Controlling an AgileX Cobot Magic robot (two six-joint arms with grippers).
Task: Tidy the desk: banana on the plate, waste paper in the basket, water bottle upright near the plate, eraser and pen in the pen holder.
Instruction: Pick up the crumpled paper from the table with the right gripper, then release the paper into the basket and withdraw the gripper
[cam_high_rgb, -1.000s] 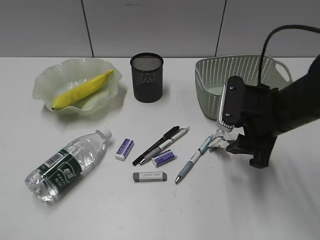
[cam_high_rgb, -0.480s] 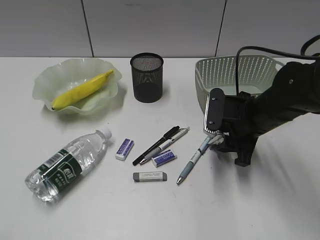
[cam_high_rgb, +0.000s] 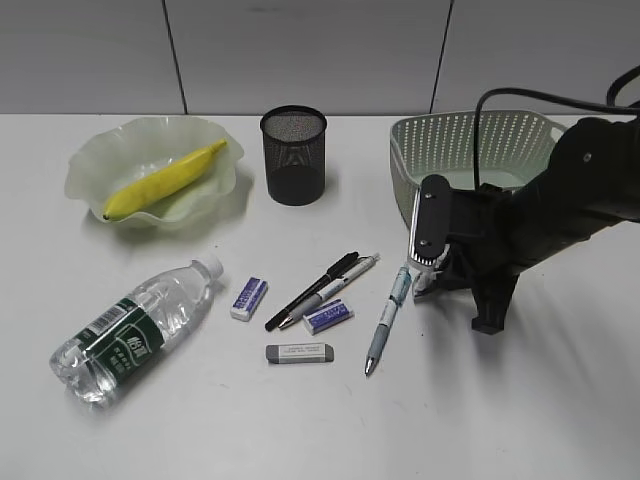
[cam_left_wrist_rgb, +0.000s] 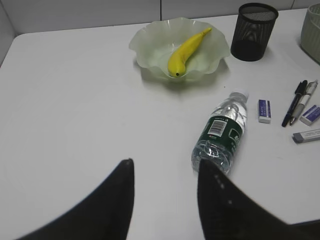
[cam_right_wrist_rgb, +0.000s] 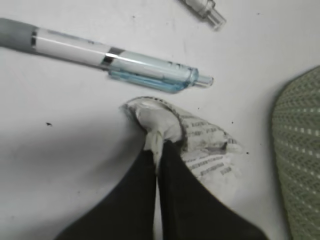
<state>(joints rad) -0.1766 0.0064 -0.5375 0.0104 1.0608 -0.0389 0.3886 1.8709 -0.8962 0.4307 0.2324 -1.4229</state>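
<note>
The banana (cam_high_rgb: 165, 178) lies in the pale green plate (cam_high_rgb: 90, 160) at the back left; both also show in the left wrist view, banana (cam_left_wrist_rgb: 186, 46), plate (cam_left_wrist_rgb: 145, 47). The water bottle (cam_high_rgb: 135, 330) lies on its side on the desk (cam_high_rgb: 200, 420). The black pen holder (cam_high_rgb: 293, 155) stands at the back middle, the green basket (cam_high_rgb: 480, 150) to its right. My right gripper (cam_right_wrist_rgb: 157, 145) is shut on a fold of the waste paper (cam_right_wrist_rgb: 200, 137), low over the desk beside a blue pen (cam_high_rgb: 387, 318). My left gripper (cam_left_wrist_rgb: 165, 167) is open and empty, high above the desk.
Three pens (cam_high_rgb: 320, 290) and three erasers (cam_high_rgb: 249, 297) (cam_high_rgb: 328, 316) (cam_high_rgb: 300, 352) lie in the middle of the desk. The basket's wall stands just behind my right arm.
My right arm has swung left and down toward the waste paper and closed on it. The blue pen has been nudged and now lies more upright in the view.
</note>
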